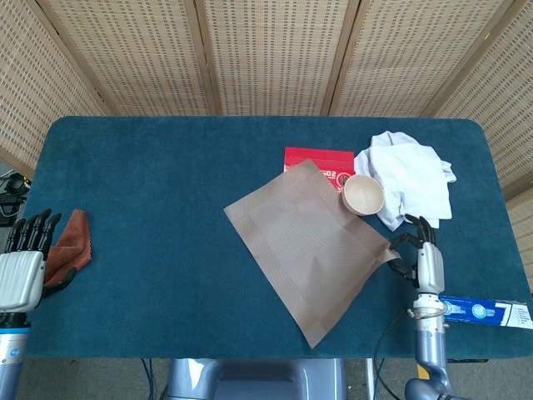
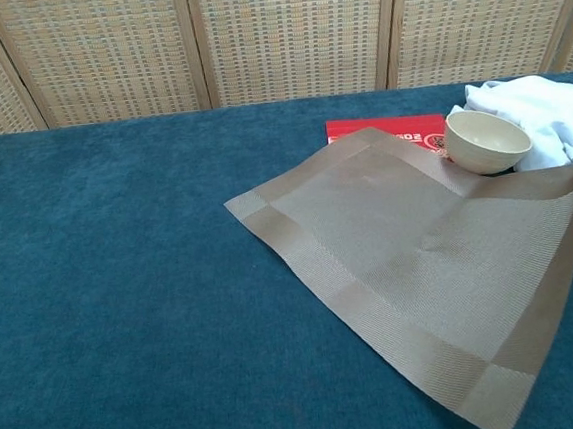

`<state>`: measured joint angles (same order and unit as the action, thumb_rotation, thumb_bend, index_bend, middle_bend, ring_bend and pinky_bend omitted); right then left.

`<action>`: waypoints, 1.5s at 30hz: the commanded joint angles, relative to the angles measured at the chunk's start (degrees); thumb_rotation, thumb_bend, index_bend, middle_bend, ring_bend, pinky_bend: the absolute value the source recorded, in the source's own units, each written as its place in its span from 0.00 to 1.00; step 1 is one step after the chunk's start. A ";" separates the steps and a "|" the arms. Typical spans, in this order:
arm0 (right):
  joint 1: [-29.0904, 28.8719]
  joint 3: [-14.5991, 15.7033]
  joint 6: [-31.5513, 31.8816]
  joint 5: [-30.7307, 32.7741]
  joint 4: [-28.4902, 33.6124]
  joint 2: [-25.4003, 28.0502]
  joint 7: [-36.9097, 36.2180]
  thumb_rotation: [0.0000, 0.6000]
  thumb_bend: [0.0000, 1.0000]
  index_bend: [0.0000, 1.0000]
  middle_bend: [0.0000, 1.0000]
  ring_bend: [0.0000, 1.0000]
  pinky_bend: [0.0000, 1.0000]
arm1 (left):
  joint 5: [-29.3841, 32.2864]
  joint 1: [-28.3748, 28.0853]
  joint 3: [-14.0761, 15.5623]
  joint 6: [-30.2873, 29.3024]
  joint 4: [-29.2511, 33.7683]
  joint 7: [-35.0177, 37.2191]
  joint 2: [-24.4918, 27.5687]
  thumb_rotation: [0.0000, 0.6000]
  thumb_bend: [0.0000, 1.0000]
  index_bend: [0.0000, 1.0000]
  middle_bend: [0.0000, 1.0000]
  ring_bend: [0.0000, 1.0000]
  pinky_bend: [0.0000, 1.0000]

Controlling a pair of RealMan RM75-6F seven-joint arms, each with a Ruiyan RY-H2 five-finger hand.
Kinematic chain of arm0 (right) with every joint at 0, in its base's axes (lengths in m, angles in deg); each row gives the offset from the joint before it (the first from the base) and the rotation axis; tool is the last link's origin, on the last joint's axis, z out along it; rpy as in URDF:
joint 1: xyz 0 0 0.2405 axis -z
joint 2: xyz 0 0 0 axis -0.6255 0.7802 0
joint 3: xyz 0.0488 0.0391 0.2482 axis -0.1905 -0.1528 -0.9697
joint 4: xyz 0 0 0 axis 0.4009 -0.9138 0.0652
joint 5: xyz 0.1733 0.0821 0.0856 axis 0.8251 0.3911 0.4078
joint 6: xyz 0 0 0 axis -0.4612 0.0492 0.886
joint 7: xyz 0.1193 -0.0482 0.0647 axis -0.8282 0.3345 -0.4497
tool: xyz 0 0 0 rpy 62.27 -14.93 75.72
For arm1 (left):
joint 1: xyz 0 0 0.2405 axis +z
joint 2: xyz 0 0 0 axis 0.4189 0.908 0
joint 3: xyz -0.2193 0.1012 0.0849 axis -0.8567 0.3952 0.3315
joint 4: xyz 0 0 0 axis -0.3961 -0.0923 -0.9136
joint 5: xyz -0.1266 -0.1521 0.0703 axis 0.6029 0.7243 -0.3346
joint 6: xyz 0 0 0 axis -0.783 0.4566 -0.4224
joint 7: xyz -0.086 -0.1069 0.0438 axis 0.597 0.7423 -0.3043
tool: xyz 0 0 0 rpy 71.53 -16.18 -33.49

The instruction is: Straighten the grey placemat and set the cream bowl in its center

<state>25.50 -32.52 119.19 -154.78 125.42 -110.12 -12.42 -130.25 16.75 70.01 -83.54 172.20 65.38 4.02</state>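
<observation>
White figures reading roughly "S02" are showing on the red booklet (image 1: pixel 326 162), at about 1 o'clock from the tabletop's (image 1: pixel 150 192) middle. The blue tube box (image 1: pixel 483 311) at 4 o'clock is carrying white print too small to read.

placemat (image 1: pixel 312 242) grey-brown, banded border | bowl (image 1: pixel 362 195) cream | table (image 1: pixel 150 208) teal | booklet (image 1: pixel 321 158) red | cloth (image 1: pixel 408 179) white
</observation>
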 commanded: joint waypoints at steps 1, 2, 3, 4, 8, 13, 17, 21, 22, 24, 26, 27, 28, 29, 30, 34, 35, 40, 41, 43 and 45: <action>-0.32 -0.46 -1.36 1.20 0.11 1.03 0.05 1.00 0.60 0.68 0.23 0.00 0.10 | -0.09 -0.05 0.12 0.08 -0.01 -0.34 -0.17 1.00 0.24 0.00 0.00 0.00 0.00; -0.38 -0.61 -1.88 1.71 0.24 1.36 -0.04 1.00 0.60 0.68 0.23 0.00 0.10 | -0.11 -0.07 0.15 0.11 -0.02 -0.44 -0.23 1.00 0.24 0.00 0.00 0.00 0.00; -0.47 -0.78 -2.38 2.22 0.31 1.68 -0.05 1.00 0.60 0.68 0.23 0.00 0.10 | -0.10 -0.08 0.16 0.13 -0.01 -0.56 -0.28 1.00 0.24 0.00 0.00 0.00 0.00; -0.54 -0.85 -2.65 2.52 0.27 1.85 0.01 1.00 0.60 0.68 0.23 0.00 0.10 | -0.11 -0.08 0.17 0.13 -0.01 -0.62 -0.31 1.00 0.24 0.00 0.00 0.00 0.00; -0.77 -0.95 -3.27 3.27 -0.27 2.22 0.41 1.00 0.60 0.68 0.23 0.00 0.10 | -0.14 -0.12 0.21 0.16 -0.04 -0.81 -0.42 1.00 0.24 0.00 0.00 0.00 0.00; -0.94 -0.56 -3.68 3.09 -0.44 3.34 0.76 1.00 0.56 0.61 0.20 0.00 0.09 | -0.11 -0.16 0.21 0.25 -0.16 -0.78 -0.47 1.00 0.24 0.00 0.00 0.00 0.00; -0.59 -0.01 -3.83 2.24 0.62 5.72 -0.11 1.00 0.48 0.41 0.12 0.00 0.04 | 0.01 -0.21 0.15 0.34 -0.29 -0.72 -0.53 1.00 0.24 0.00 0.00 0.00 0.00; -0.10 -0.17 -3.01 2.16 0.82 7.60 0.10 1.00 0.45 0.32 0.08 0.00 0.02 | 0.15 -0.35 0.16 0.61 -0.52 -0.94 -0.72 1.00 0.24 0.00 0.00 0.00 0.00; 0.08 -0.17 -2.84 2.18 0.97 8.12 -0.04 1.00 0.45 0.30 0.07 0.00 0.01 | 0.25 -0.42 0.14 0.73 -0.59 -1.03 -0.81 1.00 0.24 0.00 0.00 0.00 0.00; 0.60 -0.11 -2.48 2.12 1.50 9.25 -0.63 1.00 0.44 0.28 0.06 0.00 0.00 | 0.31 -0.54 0.13 0.90 -0.77 -1.19 -1.00 1.00 0.24 0.00 0.00 0.00 0.00; 1.12 0.22 -2.11 1.61 2.37 10.41 -1.49 1.00 0.43 0.27 0.05 0.00 0.00 | 0.26 -0.64 0.13 0.96 -1.02 -1.32 -1.21 1.00 0.24 0.00 0.00 0.00 0.00; 1.50 0.52 -1.55 0.99 2.86 11.18 -1.91 1.00 0.43 0.27 0.05 0.00 0.00 | 0.22 -0.73 0.14 1.04 -1.22 -1.44 -1.39 1.00 0.24 0.00 0.00 0.00 0.00; 1.70 0.70 -1.17 0.60 3.07 11.56 -2.06 1.00 0.43 0.27 0.05 0.00 0.00 | 0.21 -0.77 0.16 1.10 -1.34 -1.49 -1.49 1.00 0.24 0.00 0.00 0.00 0.00; 1.89 0.90 -0.75 0.14 3.27 11.94 -2.14 1.00 0.43 0.27 0.04 0.00 0.00 | 0.18 -0.83 0.18 1.18 -1.46 -1.54 -1.60 1.00 0.24 0.00 0.00 0.00 0.00; 2.18 1.21 0.02 -0.63 3.45 12.48 -2.13 1.00 0.42 0.27 0.04 0.00 0.00 | 0.10 -0.92 0.23 1.30 -1.63 -1.60 -1.76 1.00 0.24 0.00 0.00 0.00 0.00; 3.94 2.77 5.16 -5.16 4.54 15.29 -1.99 1.00 0.40 0.27 0.02 0.00 0.00 | -0.57 -1.96 0.21 2.37 -2.72 -1.93 -2.85 1.00 0.24 0.00 0.00 0.00 0.00; 4.30 2.84 6.27 -5.75 4.68 15.71 -1.96 1.00 0.40 0.27 0.02 0.00 0.00 | -0.52 -2.27 0.10 2.75 -2.93 -2.04 -3.11 1.00 0.24 0.00 0.00 0.00 0.00; 5.64 2.57 10.58 -7.27 5.92 17.67 -1.31 1.00 0.39 0.27 0.02 0.00 0.00 | 1.03 -4.57 -1.23 5.29 -4.22 -4.47 -4.65 1.00 0.24 0.01 0.00 0.00 0.00; 5.79 2.40 11.41 -7.54 6.04 17.93 -1.11 1.00 0.39 0.27 0.02 0.00 0.00 | 1.45 -5.37 -1.72 6.15 -4.30 -5.07 -4.89 1.00 0.24 0.01 0.00 0.00 0.00; 5.84 2.03 12.33 -7.66 6.10 18.21 -1.10 1.00 0.39 0.27 0.02 0.00 0.00 | 2.10 -7.01 -2.72 7.71 -4.28 -6.03 -5.33 1.00 0.24 0.01 0.00 0.00 0.00; 5.59 1.52 12.29 -7.21 5.85 18.42 -1.50 1.00 0.39 0.27 0.02 0.00 0.00 | 2.76 -9.37 -4.09 9.80 -4.35 -7.50 -6.08 1.00 0.24 0.01 0.00 0.00 0.00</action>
<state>31.12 -30.80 131.57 -162.11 131.30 -91.90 -13.79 -128.33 9.29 67.25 -75.54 168.02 59.27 -1.24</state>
